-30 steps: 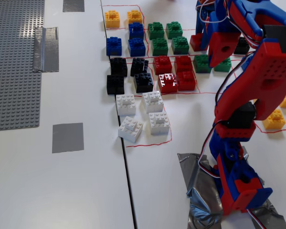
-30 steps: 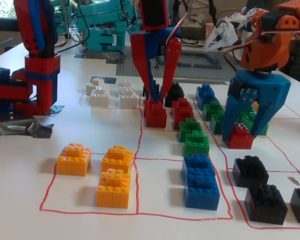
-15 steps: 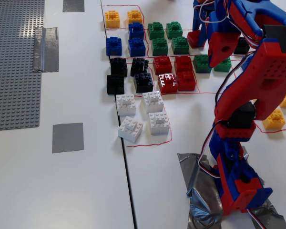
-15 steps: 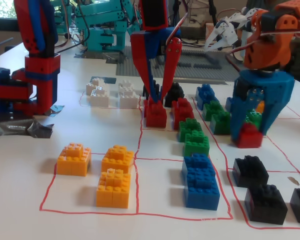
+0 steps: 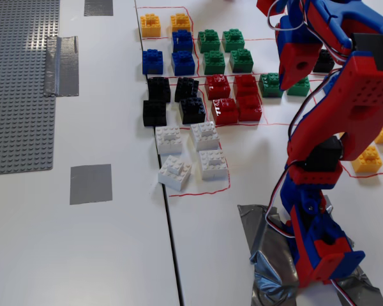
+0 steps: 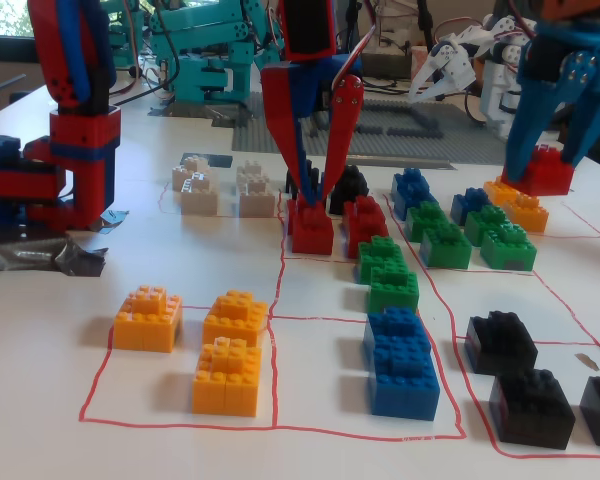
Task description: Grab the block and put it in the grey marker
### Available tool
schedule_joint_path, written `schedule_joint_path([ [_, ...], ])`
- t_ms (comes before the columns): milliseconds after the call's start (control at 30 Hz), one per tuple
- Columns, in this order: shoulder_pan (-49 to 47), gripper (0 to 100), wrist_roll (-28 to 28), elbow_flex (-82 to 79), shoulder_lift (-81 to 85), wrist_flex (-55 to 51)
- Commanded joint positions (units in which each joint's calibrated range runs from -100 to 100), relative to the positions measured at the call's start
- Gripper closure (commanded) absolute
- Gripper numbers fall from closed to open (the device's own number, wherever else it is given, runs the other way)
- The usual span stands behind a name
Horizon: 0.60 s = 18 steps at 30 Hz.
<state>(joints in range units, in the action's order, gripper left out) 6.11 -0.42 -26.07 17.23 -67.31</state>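
My red and blue gripper (image 6: pixel 318 198) hangs in the middle of the block field. Its two fingers (image 6: pixel 302 160) taper down with a small gap between the tips, which hover above the table, to the side of the red blocks. In a fixed view from above, the gripper (image 5: pixel 288 83) shows beside the red blocks (image 5: pixel 246 86) and over the green ones (image 5: pixel 271 84). A grey tape square (image 5: pixel 90 183) lies on the white table to the left, and a second one (image 5: pixel 98 6) at the far edge.
Groups of orange (image 6: pixel 225 320), blue (image 6: pixel 400 350), green (image 6: pixel 388 265), black (image 5: pixel 158 89) and white blocks (image 5: pixel 204 135) lie in red-outlined fields. A grey baseplate (image 5: pixel 19 95) lies at the left. Another arm (image 6: pixel 550 90) holds a red block (image 6: pixel 547 172) at the right.
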Motion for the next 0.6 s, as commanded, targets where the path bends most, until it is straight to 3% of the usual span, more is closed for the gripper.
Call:
schedule_joint_path([
  [0,-0.5,100,0.6,2.8,2.8,0.5],
  [367,0.0,100,0.4,2.0,4.1,0.4],
  [567,5.2,100,-1.2,2.8,6.0,-1.7],
])
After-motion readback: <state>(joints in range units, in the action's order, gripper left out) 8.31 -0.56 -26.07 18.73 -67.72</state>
